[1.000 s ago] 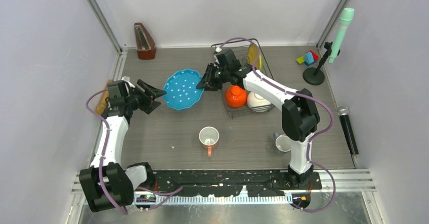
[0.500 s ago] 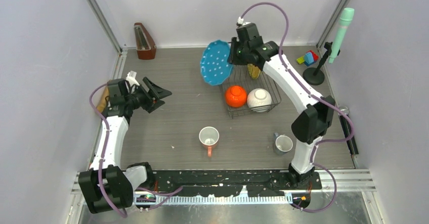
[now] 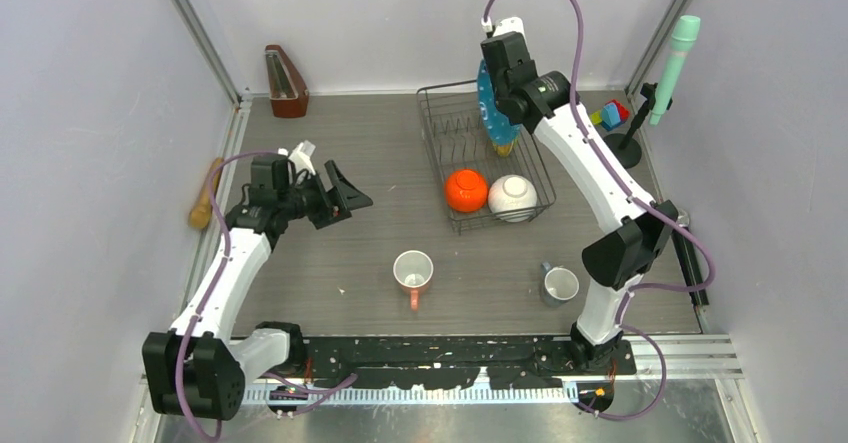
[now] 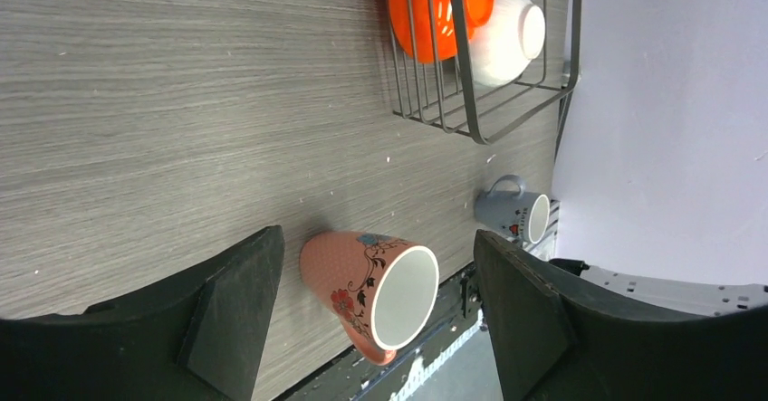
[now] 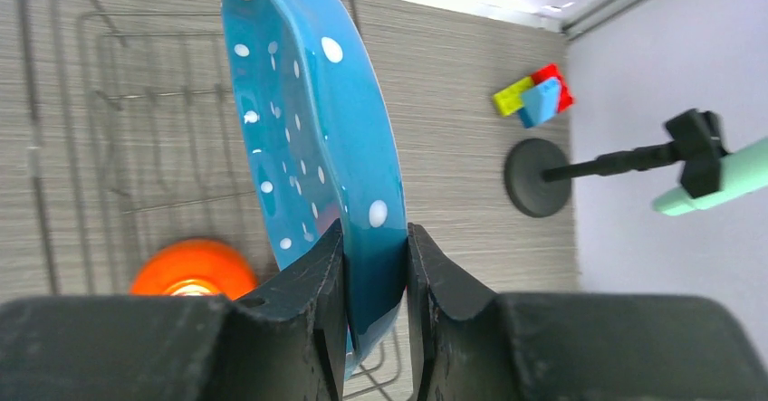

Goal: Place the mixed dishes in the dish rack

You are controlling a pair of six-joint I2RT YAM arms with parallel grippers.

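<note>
Your right gripper (image 5: 373, 256) clamps the blue plate (image 5: 308, 129) on edge over the rack (image 3: 440, 123); orange bowl (image 3: 466, 190) and white bowl (image 3: 512, 197) sit inside. Left gripper (image 4: 376, 238) gapes empty near the pink mug (image 4: 362, 283). Grey mug's (image 4: 512, 218) print is unreadable.

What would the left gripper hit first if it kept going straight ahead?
Probably the pink floral mug, framed between the open fingers of the left gripper in its wrist view; depth is unclear, so the table might come first.

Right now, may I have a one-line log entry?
right gripper: jaws on blue plate, over dish rack | left gripper: open
</note>
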